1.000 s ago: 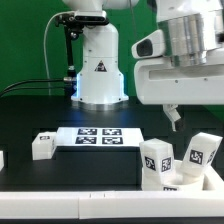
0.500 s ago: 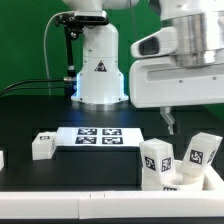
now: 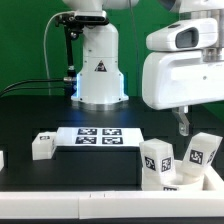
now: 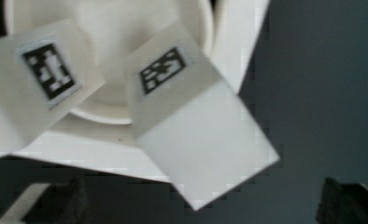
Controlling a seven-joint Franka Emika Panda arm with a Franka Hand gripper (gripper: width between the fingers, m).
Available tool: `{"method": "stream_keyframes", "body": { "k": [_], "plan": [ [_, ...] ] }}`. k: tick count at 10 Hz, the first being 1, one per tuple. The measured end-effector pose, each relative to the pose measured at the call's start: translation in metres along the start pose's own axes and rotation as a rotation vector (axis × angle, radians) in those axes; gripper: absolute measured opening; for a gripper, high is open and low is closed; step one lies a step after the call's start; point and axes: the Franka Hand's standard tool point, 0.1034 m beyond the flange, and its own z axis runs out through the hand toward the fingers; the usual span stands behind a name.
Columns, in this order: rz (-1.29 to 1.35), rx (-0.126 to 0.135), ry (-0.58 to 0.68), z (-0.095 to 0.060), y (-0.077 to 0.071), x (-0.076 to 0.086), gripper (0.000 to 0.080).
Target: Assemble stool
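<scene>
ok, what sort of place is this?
Probably a robotics lab test cell: a white robot base mounted at a black table, a marker board, tagged stool legs, and a green backdrop.

A robotics lab: white arm base (image 3: 99, 70) on a black table (image 3: 40, 110); green backdrop (image 3: 25, 40); tagged marker board (image 3: 97, 137).

Tight spot below my spread-apart claw (image 3: 183, 125): a first leg (image 3: 157, 161) and a second leg (image 3: 200, 154) crowd the seat (image 3: 186, 181) near the desk's (image 3: 40, 115) front edge, on the exterior view's right, with only a thin slot between them. The marker board (image 3: 97, 137) lies flat mid-desk. A loose leg (image 3: 42, 146) sits toward the exterior view's left, with the marker board close beside it.
</scene>
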Motion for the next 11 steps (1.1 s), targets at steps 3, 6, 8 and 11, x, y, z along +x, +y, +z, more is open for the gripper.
{"method": "stream_keyframes", "body": {
  "k": [3, 6, 8, 11],
  "plan": [
    [-0.174, -0.021, -0.013, 0.006, -0.001, -0.004, 0.0649],
    [-0.286, -0.026, -0.042, 0.032, -0.007, -0.018, 0.0649],
    [-0.251, -0.03, -0.049, 0.036, -0.011, -0.019, 0.0637],
    [-0.177, -0.033, -0.048, 0.036, -0.007, -0.019, 0.0336]
  ]
}}
